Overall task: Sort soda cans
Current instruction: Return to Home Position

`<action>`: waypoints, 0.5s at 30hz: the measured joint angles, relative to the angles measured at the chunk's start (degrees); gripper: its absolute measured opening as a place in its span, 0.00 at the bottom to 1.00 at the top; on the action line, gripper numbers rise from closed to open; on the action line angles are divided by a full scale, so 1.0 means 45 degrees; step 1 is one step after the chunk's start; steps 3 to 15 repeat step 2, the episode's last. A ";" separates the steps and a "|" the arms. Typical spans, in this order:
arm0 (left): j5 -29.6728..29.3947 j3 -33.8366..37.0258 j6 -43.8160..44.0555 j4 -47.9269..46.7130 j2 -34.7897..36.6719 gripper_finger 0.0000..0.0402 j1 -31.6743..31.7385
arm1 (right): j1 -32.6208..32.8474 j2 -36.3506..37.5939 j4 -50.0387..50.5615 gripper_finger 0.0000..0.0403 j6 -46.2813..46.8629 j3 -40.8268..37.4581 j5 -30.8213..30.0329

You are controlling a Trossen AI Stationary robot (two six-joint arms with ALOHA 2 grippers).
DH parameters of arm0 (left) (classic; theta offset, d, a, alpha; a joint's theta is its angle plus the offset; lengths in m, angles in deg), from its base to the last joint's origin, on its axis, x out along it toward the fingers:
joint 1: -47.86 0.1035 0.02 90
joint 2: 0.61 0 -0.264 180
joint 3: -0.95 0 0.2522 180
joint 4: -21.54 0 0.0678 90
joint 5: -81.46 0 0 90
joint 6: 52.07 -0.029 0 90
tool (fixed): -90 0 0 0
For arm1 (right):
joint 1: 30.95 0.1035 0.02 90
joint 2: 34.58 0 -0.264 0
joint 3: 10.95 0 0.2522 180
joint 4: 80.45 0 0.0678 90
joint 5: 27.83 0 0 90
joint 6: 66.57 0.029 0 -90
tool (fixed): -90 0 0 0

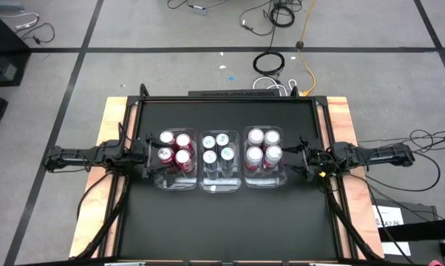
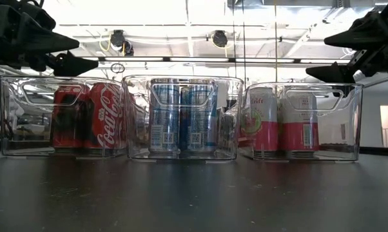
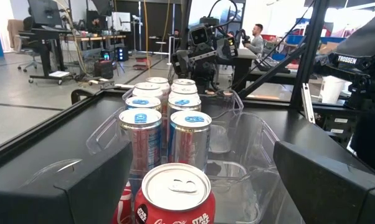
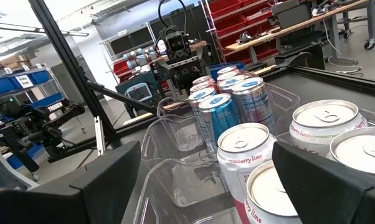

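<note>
Both arms sit out at the sides, up around bin-rim height. The left gripper (image 1: 147, 157) is spread wide with nothing in it. The four red cans (image 1: 175, 148) are right in front of its fingertips, in the nearest clear bin (image 1: 179, 186), and the four blue cans (image 1: 216, 148) are one bin beyond that. The right gripper (image 1: 296, 157) is wide and empty too, with the four pink-white cans (image 1: 264, 146) binned just ahead of it.
</note>
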 joint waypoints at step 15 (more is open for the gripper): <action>0.0003 0.0000 0.0000 0.0000 0.0000 0.99 -0.0001 | 0.0000 0.0000 0.0000 0.88 0.0000 0.0000 0.0000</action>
